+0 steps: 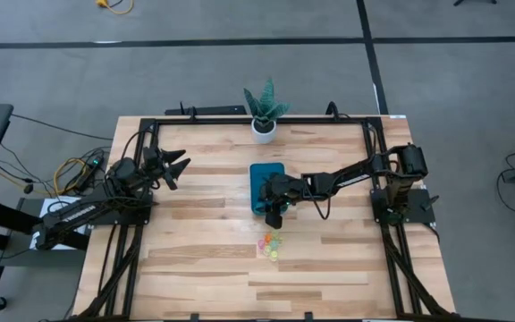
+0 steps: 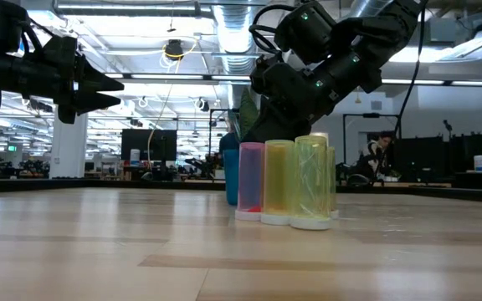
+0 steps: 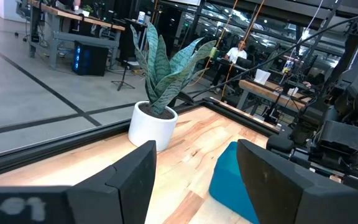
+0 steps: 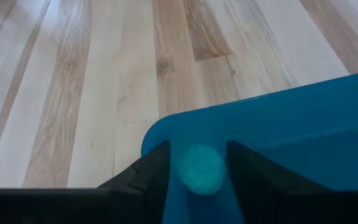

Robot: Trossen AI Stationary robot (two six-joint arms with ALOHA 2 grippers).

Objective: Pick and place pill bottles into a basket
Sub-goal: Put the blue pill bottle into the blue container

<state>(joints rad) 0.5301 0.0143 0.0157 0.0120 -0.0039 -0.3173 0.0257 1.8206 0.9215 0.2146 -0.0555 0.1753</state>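
The teal-blue basket (image 1: 266,183) lies flat at the table's middle, in front of a potted plant. Several pill bottles, among them a pink (image 2: 250,180), a yellow (image 2: 279,180) and a green one (image 2: 311,182), stand upright in a cluster (image 1: 270,244) on the table, nearer than the basket. My right gripper (image 1: 274,213) is over the basket's near end, shut on a pale blue-green round pill bottle (image 4: 201,168). My left gripper (image 1: 173,167) is open and empty, raised over the table's left part. My right gripper pinches the small round bottle between its two fingers (image 4: 156,171), one on each side of its round wall (image 4: 182,169). The fingers point down at a slant over the basket's rounded corner (image 4: 160,134). Whether the bottle is clear of the basket floor I cannot tell.
A potted plant in a white pot (image 1: 264,125) stands at the table's far edge behind the basket; it also shows in the left wrist view (image 3: 151,124). Bare wood lies left and right of the bottle cluster. A person sits in the room beyond (image 2: 382,155).
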